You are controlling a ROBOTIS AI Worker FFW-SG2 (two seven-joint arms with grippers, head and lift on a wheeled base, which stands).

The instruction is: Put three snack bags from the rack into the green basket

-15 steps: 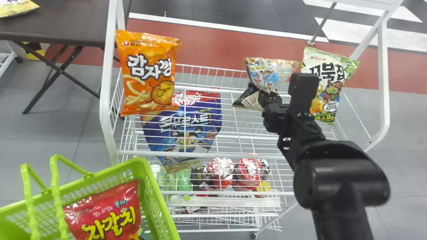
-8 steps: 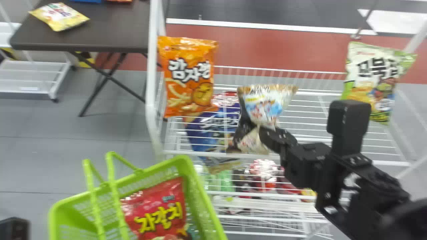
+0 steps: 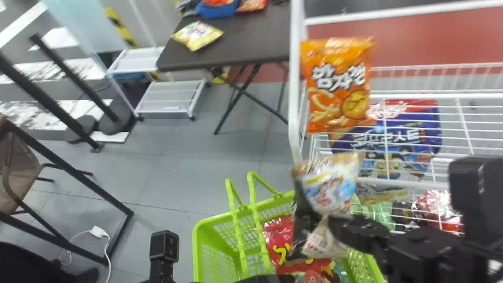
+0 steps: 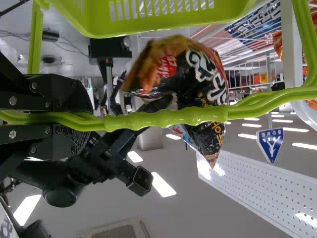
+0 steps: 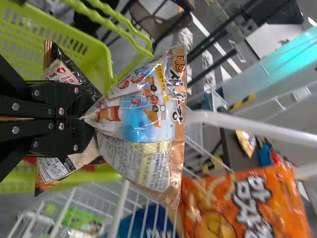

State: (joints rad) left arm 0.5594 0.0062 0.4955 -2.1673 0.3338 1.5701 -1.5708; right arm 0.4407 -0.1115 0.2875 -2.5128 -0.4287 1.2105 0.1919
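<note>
My right gripper (image 3: 334,226) is shut on the middle of a black, white and blue snack bag (image 3: 328,188), pinching it narrow, over the right part of the green basket (image 3: 212,224). In the right wrist view the gripper (image 5: 81,119) grips the same bag (image 5: 141,114). A red snack bag (image 3: 279,232) lies in the basket, partly covered by the held bag. At the head view's bottom edge is my left gripper (image 3: 271,278); in the left wrist view the gripper (image 4: 91,120) is shut on the basket handle (image 4: 168,117). An orange snack bag (image 3: 338,84) stands on the rack (image 3: 296,98).
A large blue bag (image 3: 401,137) lies on the rack beside the orange one, with bottles and red packages below. Behind stands a dark table (image 3: 251,43) with more bags. A white shelf cart (image 3: 169,96) and a black metal frame (image 3: 90,186) are to the left.
The head view has swung left. My right arm has carried the gripped bag leftward from above the rack to over the basket. The orange bag has stayed on the rack.
</note>
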